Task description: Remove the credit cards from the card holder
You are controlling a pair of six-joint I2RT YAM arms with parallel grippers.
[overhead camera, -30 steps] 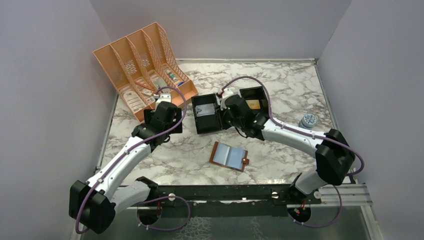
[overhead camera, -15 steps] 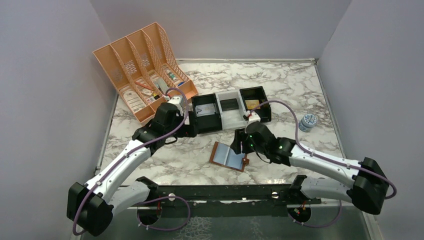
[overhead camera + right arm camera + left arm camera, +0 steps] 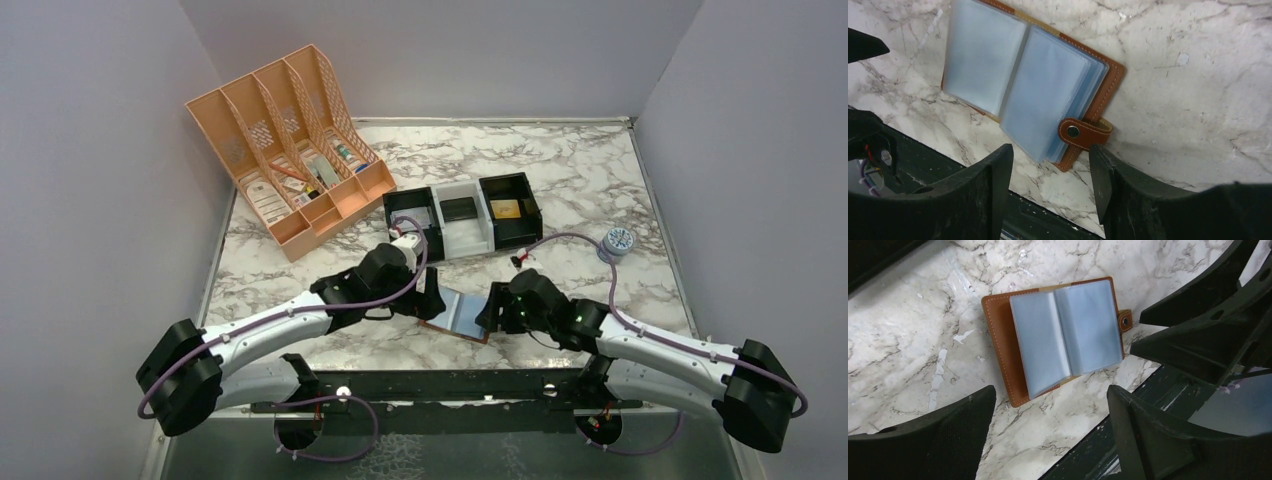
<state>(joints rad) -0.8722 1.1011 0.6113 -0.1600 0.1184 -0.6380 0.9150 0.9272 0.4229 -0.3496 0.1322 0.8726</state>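
Observation:
The card holder [image 3: 461,314] lies spread open on the marble near the front edge, brown leather with pale blue-grey pockets [image 3: 1063,337] facing up. Its snap tab [image 3: 1082,133] sticks out from one side. The credit cards are hidden: I cannot tell any apart from the pockets. My left gripper [image 3: 432,292] hovers over the holder's left edge, open and empty [image 3: 1051,392]. At the holder's right edge my right gripper [image 3: 492,308] is open too, the tab just beyond its empty jaws [image 3: 1050,152]. In the left wrist view, the right gripper's fingers [image 3: 1198,305] show at the upper right.
A black-and-white tray [image 3: 470,235] with three compartments stands behind the holder. An orange file organiser [image 3: 285,140] with papers sits at the back left. A small round jar [image 3: 617,242] is at the right. The black rail [image 3: 450,385] runs along the near table edge, close to the holder.
Both arms have swung from the back toward the near edge and now flank the card holder. The right gripper left the tray and opened wider. The holder has not moved.

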